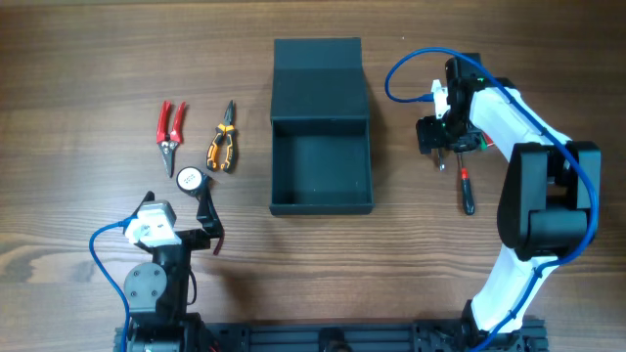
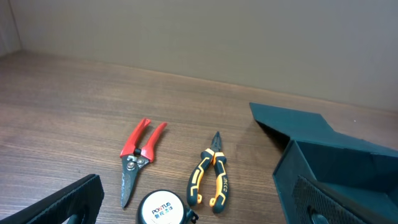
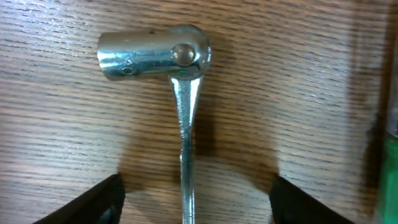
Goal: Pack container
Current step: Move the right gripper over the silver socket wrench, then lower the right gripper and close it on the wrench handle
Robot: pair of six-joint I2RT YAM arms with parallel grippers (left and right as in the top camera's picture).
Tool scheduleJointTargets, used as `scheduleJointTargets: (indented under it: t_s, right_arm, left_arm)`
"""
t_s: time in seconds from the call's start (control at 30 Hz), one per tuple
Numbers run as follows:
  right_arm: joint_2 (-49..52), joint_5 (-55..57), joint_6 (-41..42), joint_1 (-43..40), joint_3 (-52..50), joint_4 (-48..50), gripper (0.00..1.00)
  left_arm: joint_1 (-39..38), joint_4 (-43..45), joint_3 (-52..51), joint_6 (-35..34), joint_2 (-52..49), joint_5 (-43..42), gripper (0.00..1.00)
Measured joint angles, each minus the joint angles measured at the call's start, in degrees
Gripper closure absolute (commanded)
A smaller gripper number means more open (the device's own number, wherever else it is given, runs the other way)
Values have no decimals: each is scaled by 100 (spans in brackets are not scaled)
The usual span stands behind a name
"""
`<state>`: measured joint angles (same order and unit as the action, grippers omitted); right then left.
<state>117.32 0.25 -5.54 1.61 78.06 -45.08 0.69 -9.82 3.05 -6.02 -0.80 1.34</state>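
Observation:
The container [image 1: 321,147] is a dark square box, standing open in the middle of the table with its flap lid laid back at the far side; it also shows in the left wrist view [image 2: 336,165]. My right gripper [image 1: 442,147] is open to its right, low over a metal socket-headed tool [image 3: 155,55] whose shaft [image 3: 185,155] runs between the fingers [image 3: 196,205]. Another tool's red and black handle [image 1: 467,191] lies toward the front. My left gripper [image 1: 205,210] is open and empty just in front of a round tape measure [image 2: 160,208].
Red-handled shears [image 1: 171,132] and orange-black pliers [image 1: 222,142] lie left of the container, behind the tape measure [image 1: 190,178]; both show in the left wrist view, shears [image 2: 138,158] and pliers [image 2: 210,177]. Something green [image 3: 390,149] is at the right wrist view's right edge.

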Motion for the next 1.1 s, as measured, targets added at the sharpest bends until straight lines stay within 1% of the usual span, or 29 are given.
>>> scheduleJointTargets:
  t_s: [0.07,0.13,0.43,0.5,0.57,0.63,0.7,0.73,0.87,0.9,1.0,1.1]
  right_arm:
    - [0,4,0,-13,0,0,38]
    - [0,22,17,-28,0,0,42]
    - [0,22,-31,-44,0,-4,41]
    - [0,7,-74,-44,0,-9,35]
    - [0,-63,-142,-46,0,-26,35]
    - [0,-83,-162,-48,0,-28,36]
    - [-2,-83,-168,-48,0,-28,42]
    - [-2,-76,-181,-48,0,-26,42]
    - [-2,-76,-227,-66,0,-26,41]
    - [-2,-79,-229,-63,0,-26,33]
    - [-7,-122,-289,-17,0,-44,26]
    - [-7,-107,-315,17,9,-74,25]
  left_arm:
    - [0,0,0,0,0,0,0]
    - [0,0,0,0,0,0,0]
    - [0,0,0,-2,0,0,0]
    - [0,0,0,0,0,0,0]
    - [0,0,0,0,0,0,0]
    - [0,0,0,0,0,0,0]
    - [0,0,0,-2,0,0,0]
    - [0,0,0,-2,0,0,0]
    - [0,0,0,0,0,0,0]
    - [0,0,0,-2,0,0,0]
    - [0,-2,0,0,0,0,0]
    - [0,0,0,-2,0,0,0]
